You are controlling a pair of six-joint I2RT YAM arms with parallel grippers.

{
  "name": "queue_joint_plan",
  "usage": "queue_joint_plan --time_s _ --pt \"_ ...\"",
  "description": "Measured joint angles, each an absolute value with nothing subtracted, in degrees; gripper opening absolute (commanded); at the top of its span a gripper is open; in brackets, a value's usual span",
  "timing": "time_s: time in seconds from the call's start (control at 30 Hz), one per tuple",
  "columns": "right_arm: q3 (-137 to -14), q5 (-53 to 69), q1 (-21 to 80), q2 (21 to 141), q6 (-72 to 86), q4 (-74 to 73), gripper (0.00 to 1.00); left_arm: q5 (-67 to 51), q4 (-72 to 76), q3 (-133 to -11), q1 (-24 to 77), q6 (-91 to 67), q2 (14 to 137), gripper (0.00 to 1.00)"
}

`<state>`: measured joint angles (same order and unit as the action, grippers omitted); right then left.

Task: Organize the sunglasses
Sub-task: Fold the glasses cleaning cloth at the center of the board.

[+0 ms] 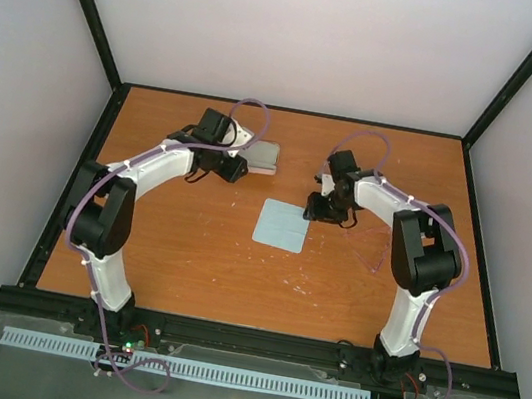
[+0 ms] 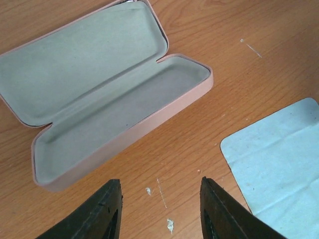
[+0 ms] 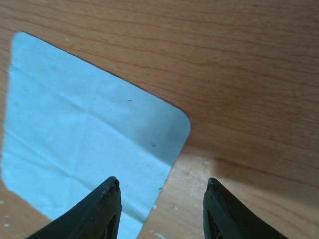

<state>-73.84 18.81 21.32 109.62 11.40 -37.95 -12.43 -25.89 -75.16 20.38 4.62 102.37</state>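
The sunglasses (image 1: 376,249) lie right of the right end effector (image 3: 163,182), apart from it. It and the left end effector (image 2: 160,180) stand spread.

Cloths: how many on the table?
1. The light blue cloth lies flat mid-table, with the right gripper above its far right corner. No other shows, though one could be hidden.

On the brown wooden table (image 1: 234,275), the open pink oblong case (image 1: 265,157) lies behind and left; the light blue square cloth (image 1: 282,225) nearer, central; the thin pinkish-red-framed sunglasses (image 1: 377,250) right of it.
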Motion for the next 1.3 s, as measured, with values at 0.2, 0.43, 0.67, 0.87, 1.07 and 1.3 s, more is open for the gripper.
queue_joint_plan --time_s 0.2,0.43,0.67,0.87,1.07,1.3 --pt "-76.44 15.62 21.61 113.54 11.75 -38.87 0.43 -12.69 -25.63 -75.18 20.58 4.64 102.69 0.46" --pt "-78.74 13.69 22.02 114.85 12.05 -38.7 0.39 -12.69 -25.28 -75.26 20.53 4.62 102.72 0.46" --pt "-80.23 13.37 24.45 116.51 12.56 -38.26 0.22 -12.67 -25.23 -75.26 20.53 4.62 102.91 0.45" --pt "-80.18 13.26 25.04 116.75 13.1 -38.15 0.03 -12.67 -25.08 -75.26 20.6 4.62 103.09 0.45" --pt "-79.88 12.56 25.17 116.77 13.02 -38.06 0.03 -12.67 -24.08 -75.26 21.37 5.04 103.98 0.39" --pt "-79.48 10.57 25.28 116.33 12.97 -37.74 0.03 -17.61 -23.35 -75.4 24.86 7.97 107.15 0.19"
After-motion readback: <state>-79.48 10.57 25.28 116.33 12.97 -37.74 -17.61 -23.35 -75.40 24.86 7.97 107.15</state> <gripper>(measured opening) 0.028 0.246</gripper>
